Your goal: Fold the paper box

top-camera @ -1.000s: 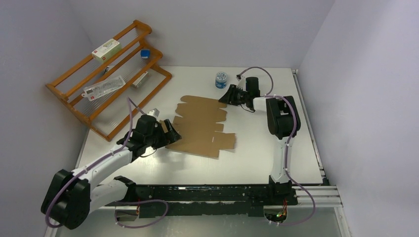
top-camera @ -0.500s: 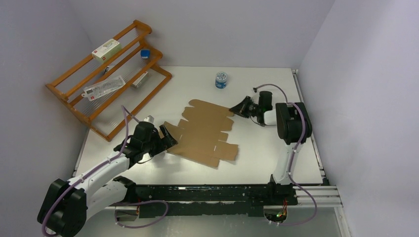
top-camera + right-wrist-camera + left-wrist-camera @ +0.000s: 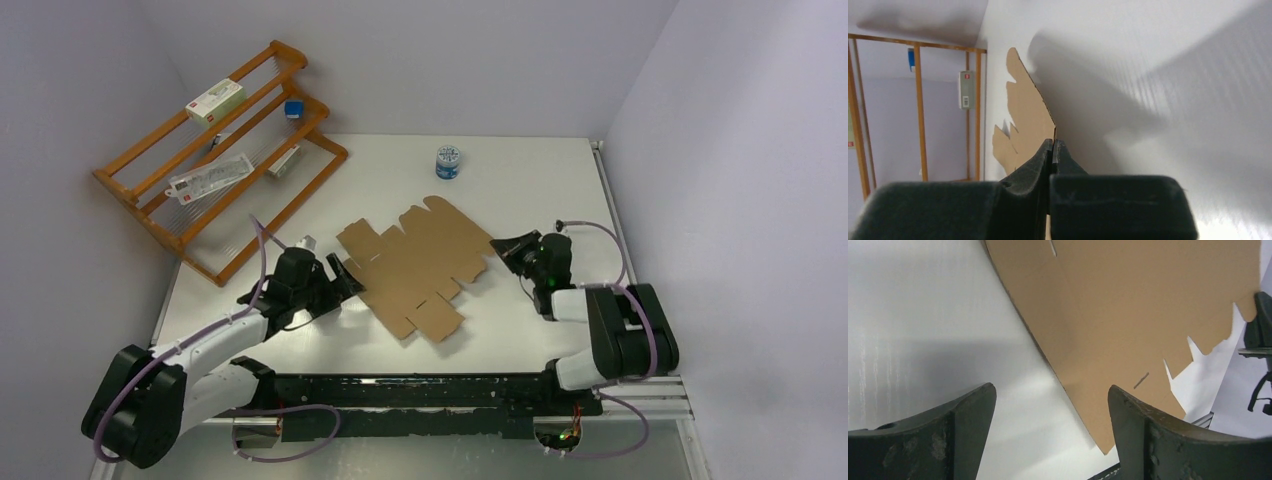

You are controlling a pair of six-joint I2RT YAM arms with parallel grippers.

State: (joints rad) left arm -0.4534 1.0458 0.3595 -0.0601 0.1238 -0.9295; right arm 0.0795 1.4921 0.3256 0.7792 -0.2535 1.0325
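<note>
Glossy white table point(image 3: 520, 170), flat die-cut brown cardboard paper box point(image 3: 415, 265), right gripper point(image 3: 505, 248) pinching its corner, left gripper point(image 3: 343, 274) gaping.

nothing legible: print on the white carton point(image 3: 215, 100) on the wooden rack point(image 3: 283, 52) and the jar point(image 3: 447, 161) right of the rack is too small.

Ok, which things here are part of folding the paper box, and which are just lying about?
For the job:
paper box, an unfolded flat sheet
right gripper, pinching its edge
left gripper, open beside it

Lying about:
wooden rack
white carton on the rack
small jar
</note>
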